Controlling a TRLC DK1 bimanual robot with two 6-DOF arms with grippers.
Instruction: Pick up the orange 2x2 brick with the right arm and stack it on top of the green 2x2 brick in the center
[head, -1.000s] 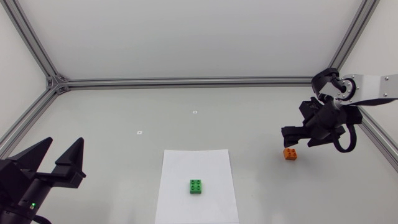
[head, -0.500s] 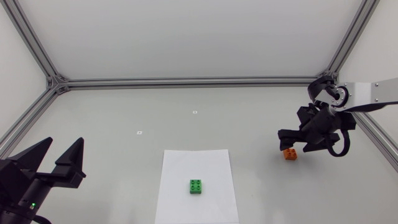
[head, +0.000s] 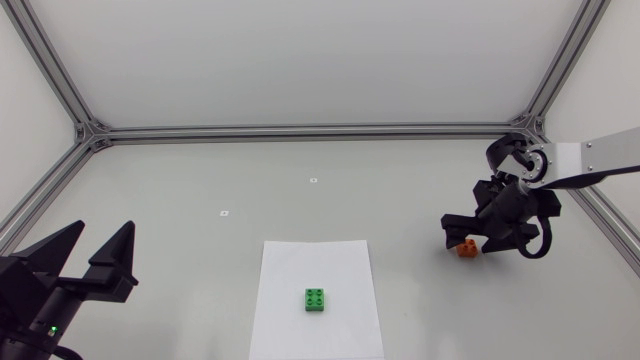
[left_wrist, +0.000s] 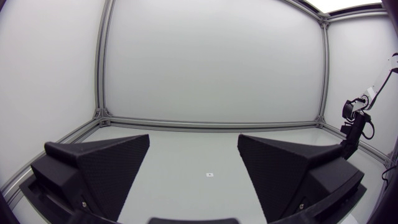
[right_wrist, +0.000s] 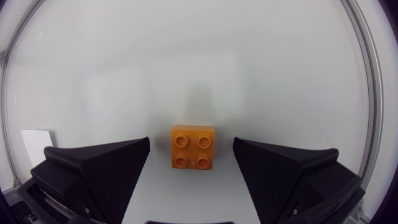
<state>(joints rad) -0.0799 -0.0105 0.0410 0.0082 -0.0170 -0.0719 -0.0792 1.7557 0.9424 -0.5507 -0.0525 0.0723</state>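
The orange 2x2 brick (head: 467, 249) lies on the table at the right, partly covered by my right gripper (head: 466, 232), which hangs over it. In the right wrist view the orange brick (right_wrist: 193, 147) sits studs up just ahead of the gap between the spread fingers (right_wrist: 99, 167), touching neither; the gripper (right_wrist: 191, 165) is open. The green 2x2 brick (head: 316, 299) rests on a white paper sheet (head: 316, 268) in the centre. My left gripper (head: 92, 254) stays open at the left front, empty, and its fingers (left_wrist: 99, 168) fill the left wrist view.
An aluminium frame (head: 300, 131) borders the table at the back and sides. Two small white markers (head: 313, 180) lie on the surface behind the sheet. A corner of the sheet (right_wrist: 36, 139) shows beside the right gripper's finger.
My right gripper has come down and shifted slightly to the left over the orange brick, now covering part of it. The left arm has not moved.
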